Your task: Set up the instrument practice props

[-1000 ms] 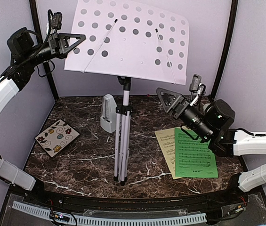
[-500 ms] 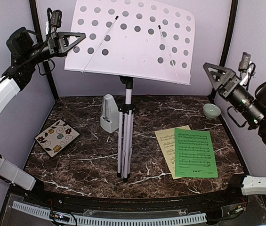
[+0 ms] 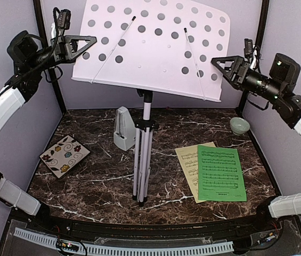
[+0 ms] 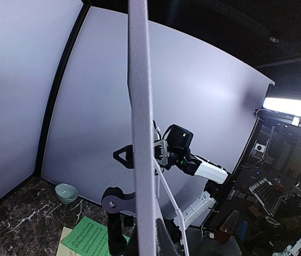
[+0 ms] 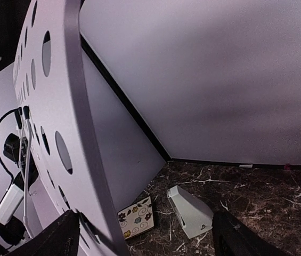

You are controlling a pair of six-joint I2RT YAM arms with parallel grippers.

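Left gripper [image 3: 89, 42] is pinched tight on the left edge of the music stand [image 3: 146, 106] desk [image 3: 155, 56]. Right gripper [image 3: 215, 61] has jaws wide at the desk's right edge, gripping nothing. The stand is mid-table, legs [image 3: 141, 170] barely spread, so a sideways shove likely tips it onto the metronome [image 3: 122, 128]. Green sheet [image 3: 220, 173] overlaps pale-yellow sheet [image 3: 186, 160], flat, front right. No brand readable; staves too small.

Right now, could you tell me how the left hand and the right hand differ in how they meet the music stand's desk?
The left hand is shut on the desk's left edge, while the right hand is open at its right edge, gripping nothing. The left hand points rightward; the right hand points leftward. Both are held up at desk height.
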